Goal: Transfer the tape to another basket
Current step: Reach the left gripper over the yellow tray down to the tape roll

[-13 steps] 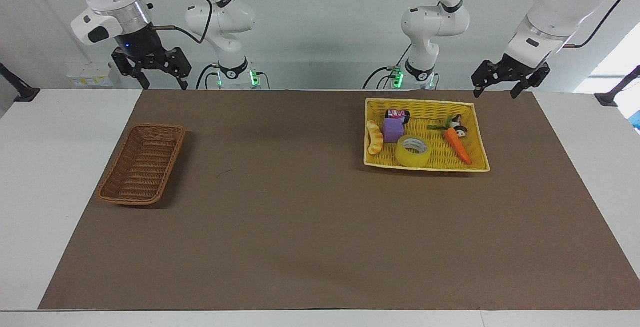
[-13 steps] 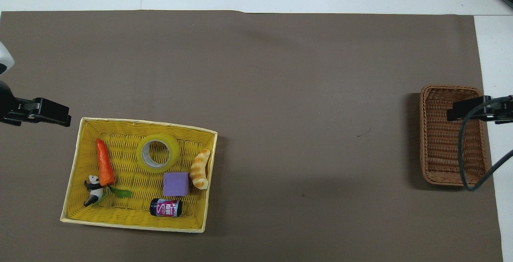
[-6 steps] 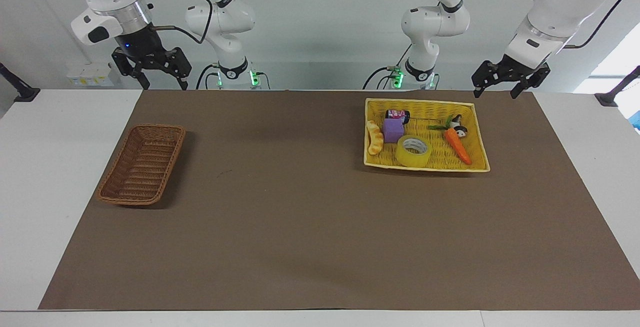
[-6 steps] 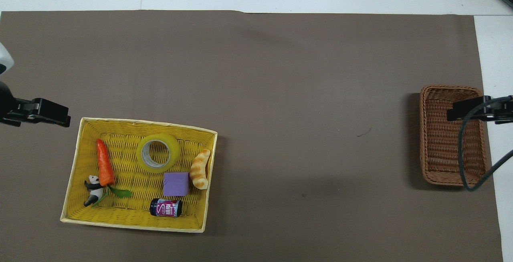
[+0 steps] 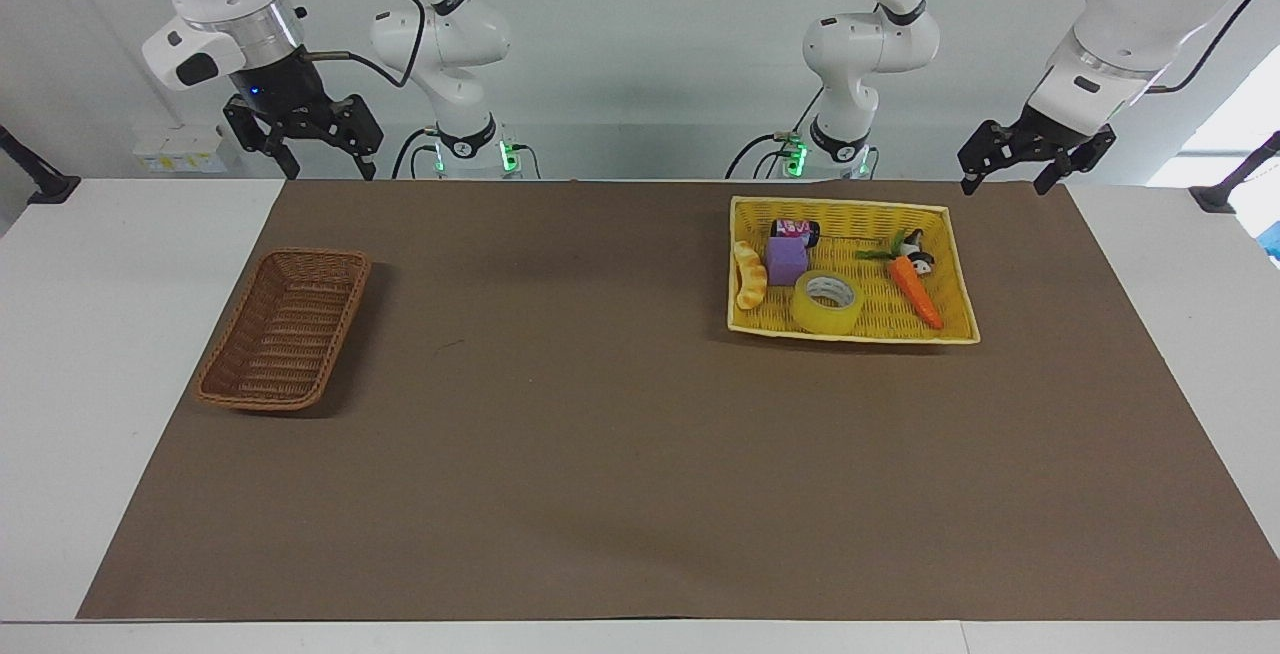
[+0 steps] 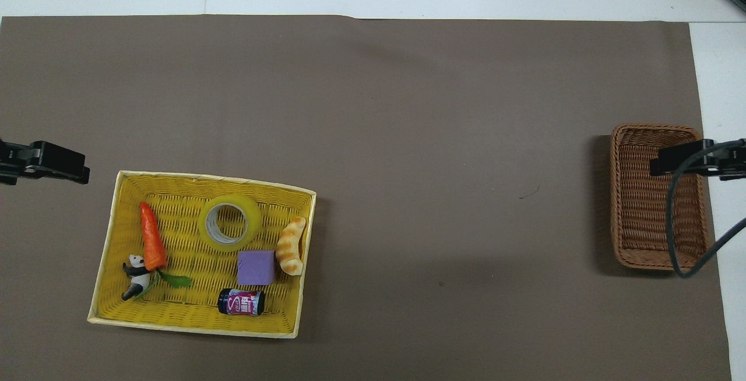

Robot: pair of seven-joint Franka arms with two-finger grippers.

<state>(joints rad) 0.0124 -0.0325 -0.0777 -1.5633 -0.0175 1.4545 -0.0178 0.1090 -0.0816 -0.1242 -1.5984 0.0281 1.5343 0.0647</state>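
Two arms wait raised, yet the left tool [image 5: 1036,171], fingers apart and empty like the right tool [image 5: 303,142], hangs much closer to the tape [image 5: 827,301], which lies flat in the yellow basket [image 5: 958,269] at that arm's end of the worktop [image 5: 600,454].

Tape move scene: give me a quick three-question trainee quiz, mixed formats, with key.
1. True or false: the tape lies in the yellow basket.
2. Multiple choice: the thing that lies beside the tape, nearer to the robots, is A) the purple block, B) a spoon, C) a cup.
3. Fill in: the brown basket holds ____.

Key: 1 true; 2 A; 3 nothing. Both the left hand and the right hand are up, open and hold nothing.
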